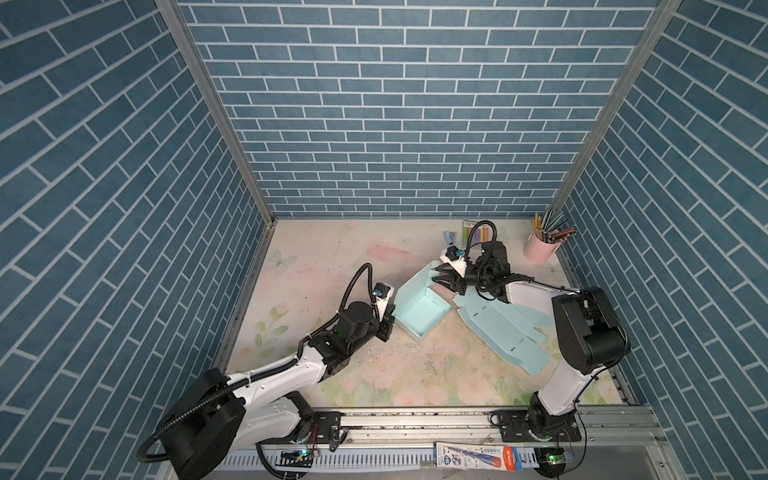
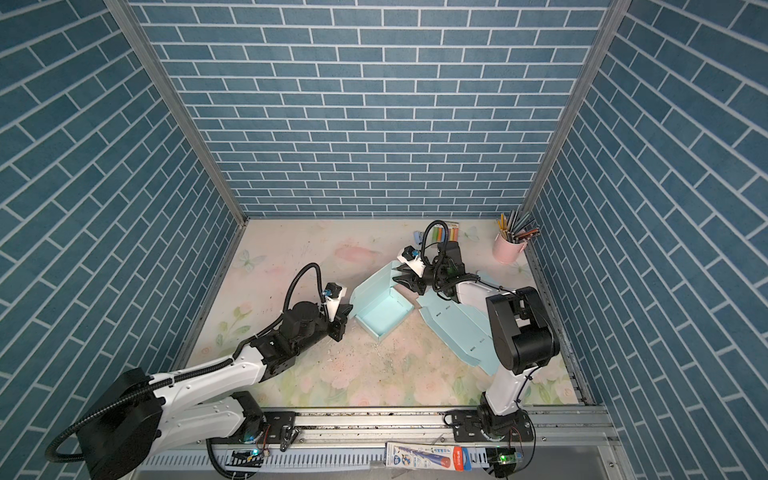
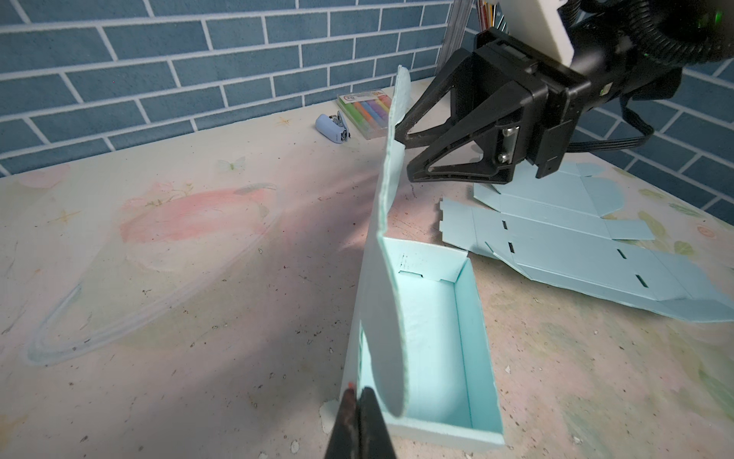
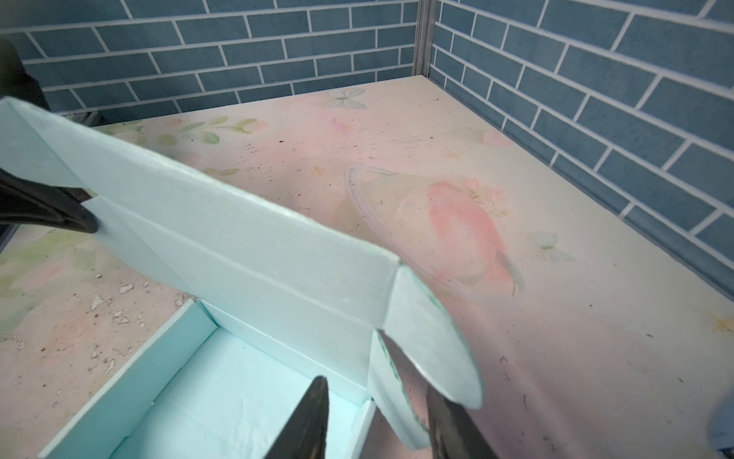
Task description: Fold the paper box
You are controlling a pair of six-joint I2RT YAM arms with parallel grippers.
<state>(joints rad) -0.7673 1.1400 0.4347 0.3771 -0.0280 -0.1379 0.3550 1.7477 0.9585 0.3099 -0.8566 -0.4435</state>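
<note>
On a flower-printed bench (image 1: 332, 257), the left hand (image 1: 385, 326), fingers pressed together, sits at the left corner of a pale blue paper box (image 1: 419, 311); whether paper is caught between them cannot be told. The box is an open tray at mid-bench, its lid (image 4: 246, 246) upright along one long wall. At the box's far end the right hand (image 1: 434, 276) is spread, a finger either side of the lid's rounded ear flap (image 4: 429, 337). Unfolded blue box blanks (image 1: 498, 328) lie flat just right of the box. A pink pencil cup (image 1: 538, 249) stands farther right, well apart.
</note>
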